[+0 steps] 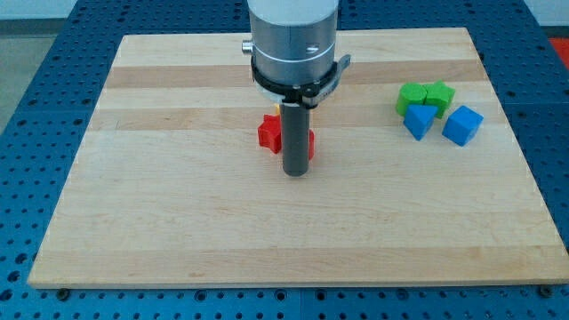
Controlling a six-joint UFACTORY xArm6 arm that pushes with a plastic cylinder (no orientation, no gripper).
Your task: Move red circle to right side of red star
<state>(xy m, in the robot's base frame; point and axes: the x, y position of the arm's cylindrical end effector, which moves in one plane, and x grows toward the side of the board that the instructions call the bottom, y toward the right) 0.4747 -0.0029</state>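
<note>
Wood is what we see first: a pale board [178, 222] made of several long planks, the grain running from the view's left to the view's right; it lies on a blue perforated table [27, 107] with regular rows of small holes, which shows on all sides of the board.

Our arm comes down from the view's top as a grey cylinder [294, 36] with a dark ring, and it ends in the straight dark rod; my tip [295, 174] rests on the board near the middle. We carry no gripper, so we cannot speak of jaws that hold or release; the rod only touches.

Just behind the rod lie the red pieces; the red star [269, 133] shows at the view's left of the rod, with its points partly visible. A small red part [311, 142] shows at the view's right edge of the rod; whether it is the red circle we cannot tell, because the rod hides most of it; for the same reason we cannot give any long axis or direction for it.

Well apart, near the view's right, four blocks stand close together: a green block [411, 96] and a second green block [439, 92] side by side, with a blue block [418, 123] of triangle-like form and a blue cube [462, 125] just below them.
</note>
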